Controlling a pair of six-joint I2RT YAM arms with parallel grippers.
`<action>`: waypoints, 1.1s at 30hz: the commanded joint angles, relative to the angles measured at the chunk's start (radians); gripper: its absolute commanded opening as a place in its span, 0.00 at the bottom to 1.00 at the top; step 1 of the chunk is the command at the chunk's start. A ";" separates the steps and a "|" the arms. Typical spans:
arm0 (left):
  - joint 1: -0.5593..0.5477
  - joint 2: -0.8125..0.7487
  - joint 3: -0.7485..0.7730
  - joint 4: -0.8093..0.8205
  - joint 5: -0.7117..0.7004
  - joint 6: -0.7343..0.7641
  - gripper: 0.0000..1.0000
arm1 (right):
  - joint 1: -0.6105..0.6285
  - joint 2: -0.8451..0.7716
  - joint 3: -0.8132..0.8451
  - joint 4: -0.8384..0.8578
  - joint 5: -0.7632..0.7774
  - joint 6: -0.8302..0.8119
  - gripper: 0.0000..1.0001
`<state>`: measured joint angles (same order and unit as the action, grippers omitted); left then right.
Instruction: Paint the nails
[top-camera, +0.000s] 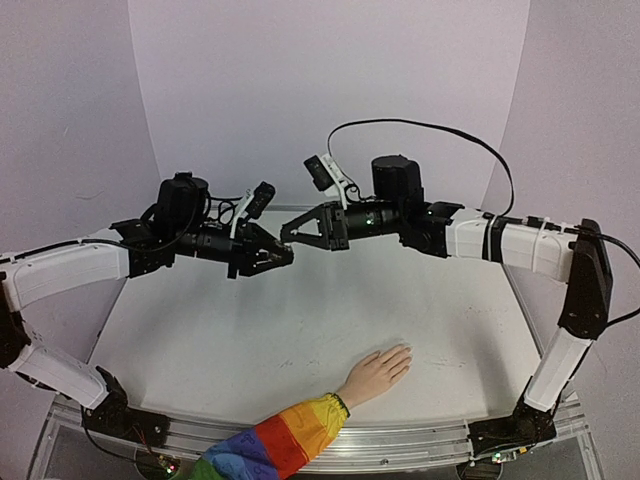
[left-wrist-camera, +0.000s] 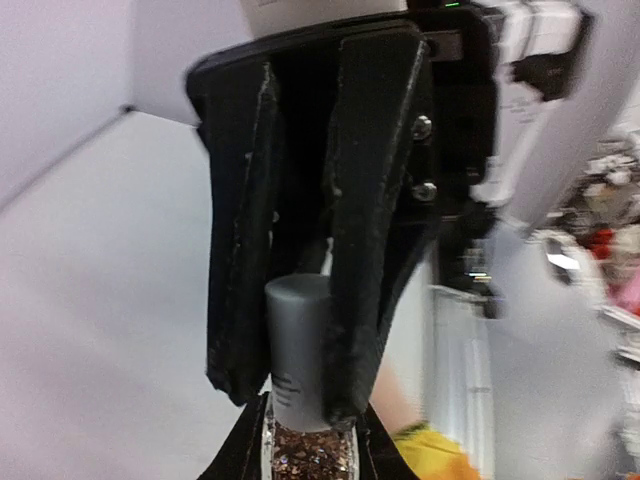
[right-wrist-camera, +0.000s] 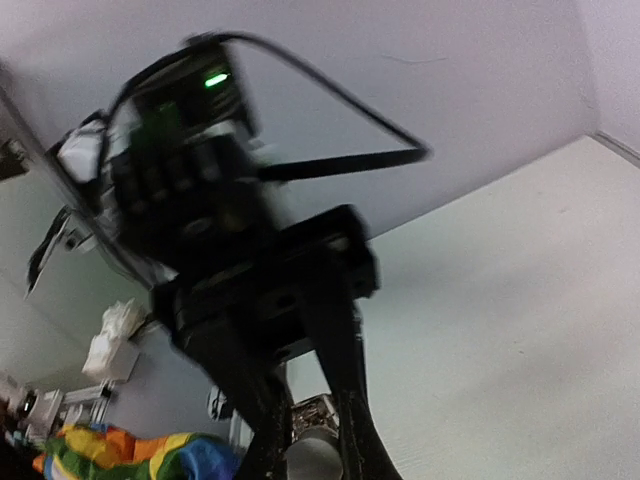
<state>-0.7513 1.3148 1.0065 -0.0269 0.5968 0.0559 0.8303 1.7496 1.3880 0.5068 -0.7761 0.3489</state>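
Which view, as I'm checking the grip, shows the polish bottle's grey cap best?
Left wrist: the grey cap stands large and central between black fingers. Right wrist catches only a blurred bit of it at the bottom; in top external the fingers hide it.

Both arms stretch inward in mid-air; the left end effector (top-camera: 284, 257) and right end effector (top-camera: 289, 236), both clamped, meet tip to tip.

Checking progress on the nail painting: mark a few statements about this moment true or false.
1. The left gripper holds the glitter-filled polish bottle in mid-air. True.
2. The right gripper is wide open. False: it is shut on the bottle's grey cylindrical cap.
3. The flesh-coloured hand with a rainbow-striped sleeve rests on the white table. True.
4. The bottle stands on the table. False: both grippers hold it above the table.
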 joint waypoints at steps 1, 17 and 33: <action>0.036 0.063 0.186 0.129 0.822 -0.245 0.00 | 0.037 -0.057 -0.033 0.022 -0.447 -0.153 0.00; -0.028 -0.093 -0.023 0.122 -0.543 0.038 0.00 | 0.016 -0.131 0.006 -0.080 0.452 0.023 0.82; -0.098 -0.016 0.023 0.122 -0.699 0.044 0.00 | 0.076 0.118 0.294 -0.111 0.528 0.297 0.47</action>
<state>-0.8398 1.2980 0.9775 0.0357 -0.0582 0.0818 0.8909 1.8370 1.6032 0.3782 -0.2684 0.5953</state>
